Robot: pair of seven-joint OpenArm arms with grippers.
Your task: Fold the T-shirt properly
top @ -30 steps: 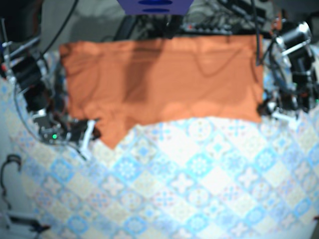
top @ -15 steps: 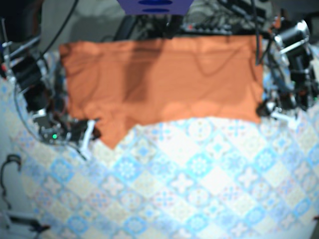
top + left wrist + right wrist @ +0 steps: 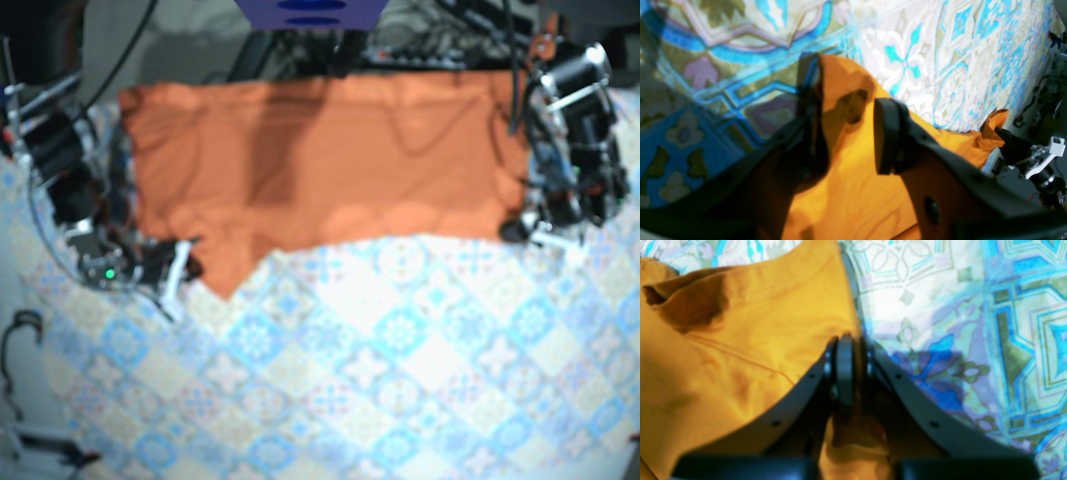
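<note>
Worktop [image 3: 400, 380]: the part on the near side of the T-shirt [image 3: 330, 160] shows its blue-and-cream tile-patterned cover.
Right tool [image 3: 845, 368]: at the T-shirt's near corner on the right arm's side, where a pointed flap juts toward the viewer. Its fingers are pressed together on the hem and orange cloth runs up into the pinch, so I judge it has hold. It sits where it sat a second ago.
Left tool [image 3: 846, 133]: at the T-shirt's opposite near corner. Its jaws stand partly open and straddle a raised fold of orange cloth. Nothing is clamped yet.
What changed: over the last second the left arm has swung in from just outside the T-shirt's side edge. It now overlaps that edge, with the tool down at the corner.
T-shirt: spread flat across the far half of the worktop. It lies as it lay before, with a few soft wrinkles.
Meaning for the task: one corner seems held and the other is lined up. The next step is probably closing the left tool, so that both corners can be lifted together for the fold.
Risk: a pinch on the fold's tip alone may slip.
</note>
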